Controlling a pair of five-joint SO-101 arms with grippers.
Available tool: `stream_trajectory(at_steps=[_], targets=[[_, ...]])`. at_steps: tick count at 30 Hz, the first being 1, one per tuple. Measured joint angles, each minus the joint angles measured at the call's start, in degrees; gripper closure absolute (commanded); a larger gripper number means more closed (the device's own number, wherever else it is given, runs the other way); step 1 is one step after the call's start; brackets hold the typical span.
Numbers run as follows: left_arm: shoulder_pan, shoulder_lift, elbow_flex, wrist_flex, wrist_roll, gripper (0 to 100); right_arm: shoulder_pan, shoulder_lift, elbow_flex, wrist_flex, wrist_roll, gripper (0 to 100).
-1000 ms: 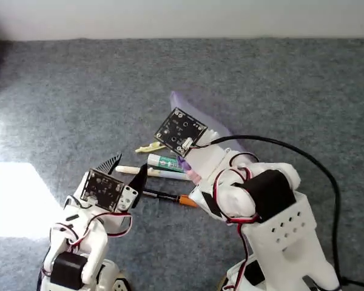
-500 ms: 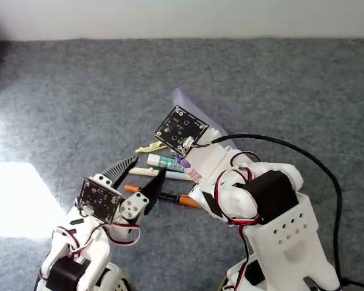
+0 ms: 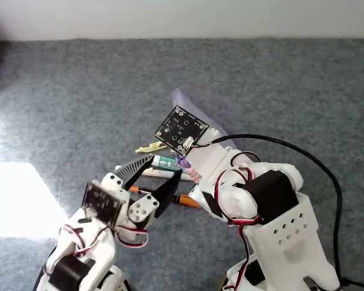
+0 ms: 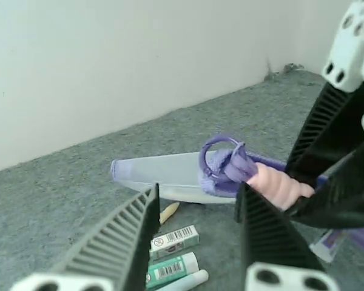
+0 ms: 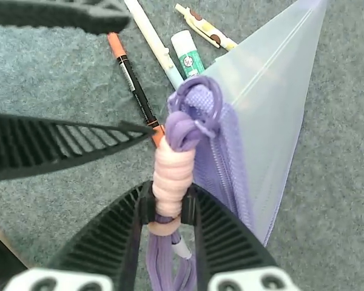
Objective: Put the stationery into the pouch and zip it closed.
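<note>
Pouch [image 5: 273, 79] is held up at its zip end over the grey mat [image 3: 79, 91], clear with a purple zip edge, just past the loose stationery. My right gripper [image 5: 168, 200] is pressed onto the pink zip cord [image 5: 170, 170], pinching it and holding that end of the pouch up. My left gripper [image 3: 165, 165] is partly open with nothing in it, well above the mat and pointing nearly level.

Nothing is inside the pouch as far as I can tell. The orange pen [image 5: 130, 70], white pen [image 5: 151, 36], glue stick [image 5: 188, 54] and small yellow spotted piece [image 5: 203, 27] all lie on the mat beside it, close together. In the right wrist view the orange pen runs between my left fingers [image 5: 79, 148].

Step, as I judge it: getting hold of the pouch, with loading not started. The right side is anchoring the pouch by the cord while the left moves toward the held end.

Next move calls for dropping the left gripper onto one item, probably the orange pen, and closing on it alone without dragging in the white pen next to it. Later, lift an item and steer it to the pouch mouth.

Can't tell how far the zip is open. If the mouth is tight, the right grip has to pull it wider first.
</note>
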Motion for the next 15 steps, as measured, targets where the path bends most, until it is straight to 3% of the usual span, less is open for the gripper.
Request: stream_trajectory(at_steps=[8,15], targets=[[0.3,13.9,-2.0,-8.2,3.9,79,0.3,0.0,0.0,0.3,-0.2,98.9],[0.0,18.7,-2.3,-9.1,3.9,80,0.3,0.0,0.0,0.3,0.0,98.9]])
